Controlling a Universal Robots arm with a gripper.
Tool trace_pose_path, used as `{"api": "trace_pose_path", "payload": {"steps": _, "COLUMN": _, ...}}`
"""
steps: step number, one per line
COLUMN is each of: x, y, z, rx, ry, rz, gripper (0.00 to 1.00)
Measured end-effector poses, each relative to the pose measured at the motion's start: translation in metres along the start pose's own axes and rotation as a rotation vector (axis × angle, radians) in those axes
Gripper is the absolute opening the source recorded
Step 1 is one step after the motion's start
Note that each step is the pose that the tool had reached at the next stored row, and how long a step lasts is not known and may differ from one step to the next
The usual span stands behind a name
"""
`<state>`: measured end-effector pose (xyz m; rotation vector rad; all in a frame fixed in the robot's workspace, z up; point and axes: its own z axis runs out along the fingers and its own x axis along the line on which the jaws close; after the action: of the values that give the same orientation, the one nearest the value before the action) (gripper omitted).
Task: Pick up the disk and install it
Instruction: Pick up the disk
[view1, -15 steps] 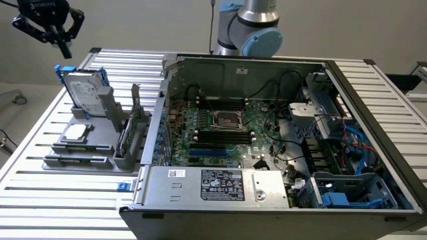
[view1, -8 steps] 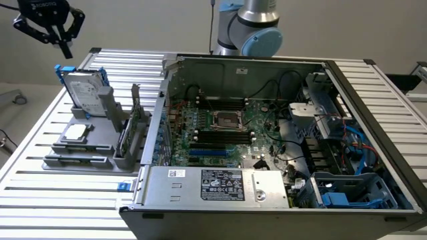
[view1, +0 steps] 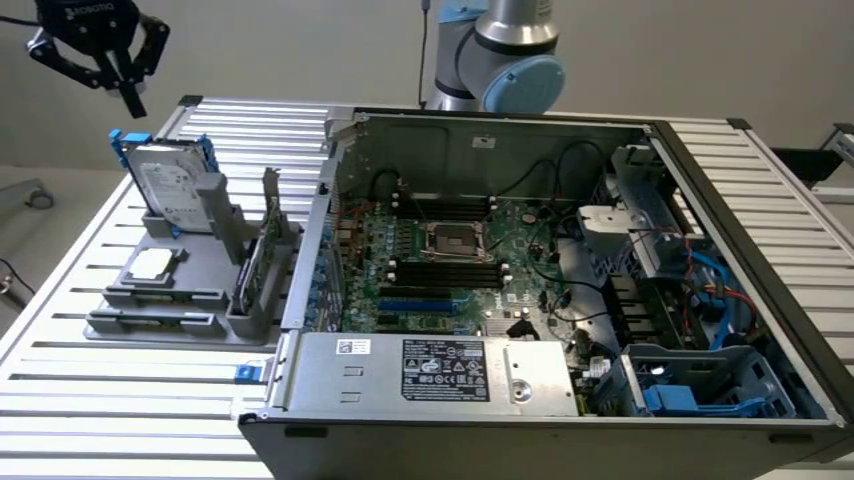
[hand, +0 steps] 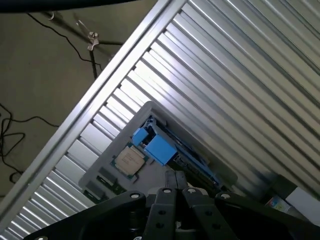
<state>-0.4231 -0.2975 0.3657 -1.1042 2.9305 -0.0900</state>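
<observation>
Disk (view1: 171, 185) stands upright in grey holder (view1: 147, 325), white label (view1: 166, 183) unreadable; hand (view1: 132, 100) clenched above

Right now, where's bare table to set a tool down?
Free: table slats nearer the exterior camera than the grey holder, and the strip behind it. Crowded: the holder, carrying the disk, and the open computer case beside it.

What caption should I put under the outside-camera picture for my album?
Shut, empty gripper hangs above the disk, upright in its grey holder beside the open computer case.
</observation>
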Motion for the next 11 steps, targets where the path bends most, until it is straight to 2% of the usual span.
{"api": "trace_pose_path", "payload": {"steps": 1, "x": -0.0001, "y": 0.0000, "z": 0.0000, "rx": 0.0030, "ry": 0.0020, "rz": -0.015, "gripper": 0.11}}
{"api": "trace_pose_path", "payload": {"steps": 3, "x": 0.0000, "y": -0.0001, "z": 0.0000, "rx": 0.0123, "ry": 0.0096, "rz": -0.042, "gripper": 0.11}}
{"api": "trace_pose_path", "payload": {"steps": 6, "x": 0.0001, "y": 0.0000, "z": 0.0000, "rx": 0.0318, "ry": 0.0266, "rz": -0.077, "gripper": 0.11}}
{"api": "trace_pose_path", "payload": {"steps": 8, "x": 0.0001, "y": 0.0001, "z": 0.0000, "rx": 0.0514, "ry": 0.0465, "rz": -0.097, "gripper": 0.11}}
{"api": "trace_pose_path", "payload": {"steps": 11, "x": 0.0002, "y": 0.0002, "z": 0.0000, "rx": 0.0869, "ry": 0.0845, "rz": -0.117, "gripper": 0.11}}
